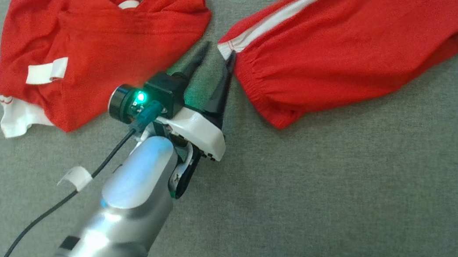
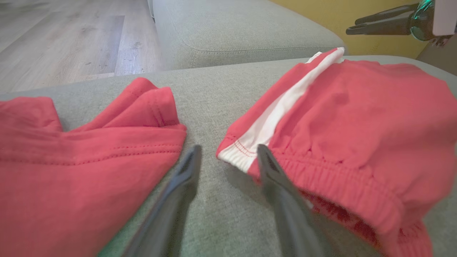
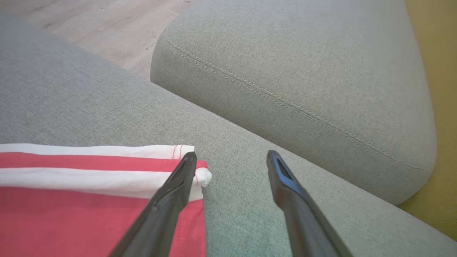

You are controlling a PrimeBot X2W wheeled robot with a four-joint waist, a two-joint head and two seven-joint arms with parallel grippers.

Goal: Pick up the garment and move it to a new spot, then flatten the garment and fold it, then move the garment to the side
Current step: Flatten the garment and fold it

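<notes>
The garment [image 1: 354, 41] is red with white side stripes and an elastic waistband, and it lies spread across the right part of the grey cushion. My left gripper [image 1: 218, 52] is open at the waistband's corner. In the left wrist view this gripper [image 2: 227, 148] has one finger lying over the edge of the garment [image 2: 357, 114] and the other over bare cushion. My right gripper [image 3: 232, 154] is open at the far end, one finger over the striped hem of the garment [image 3: 89, 214]. Nothing is gripped by either one.
A second red garment [image 1: 103, 47] with white trim lies crumpled at the left, close to my left fingers [image 2: 185, 167]. Bare grey cushion [image 1: 309, 202] stretches toward the front. Another cushion [image 3: 303, 71] adjoins beyond a seam, with wooden floor [image 2: 64, 39] past it.
</notes>
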